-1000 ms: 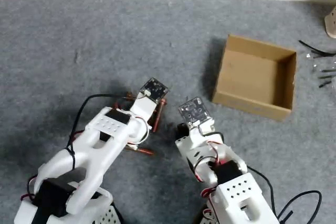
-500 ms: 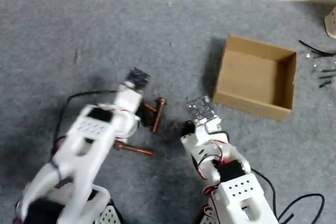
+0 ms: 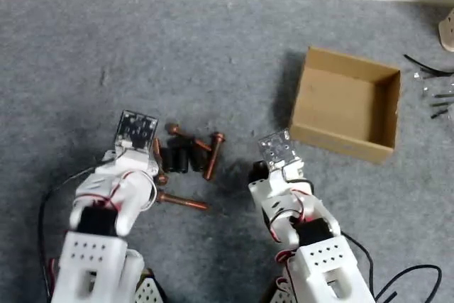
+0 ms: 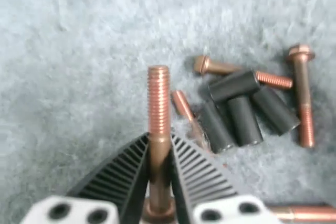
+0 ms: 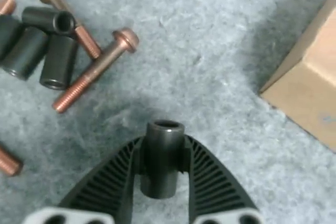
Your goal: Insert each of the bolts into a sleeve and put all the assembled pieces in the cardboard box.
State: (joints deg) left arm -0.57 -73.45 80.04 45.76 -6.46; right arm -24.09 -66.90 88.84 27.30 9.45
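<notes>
Progress: cardboard box [image 3: 333, 140] unfilled; bolt [image 4: 158, 103] clamped in left gripper [image 4: 159, 140], sleeve [image 5: 161, 171] clamped in right gripper [image 5: 163, 140]; insertion pending, loose pile [image 3: 181, 155] untouched.

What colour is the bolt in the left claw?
Coppery orange-brown. The bolt in the left gripper shows best in the left wrist view.

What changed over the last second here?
The left gripper, shut on a bolt, drew back leftward off the pile of bolts and sleeves, uncovering it. The right gripper, holding a sleeve, edged slightly toward the cardboard box. Pile and box stayed put.
</notes>
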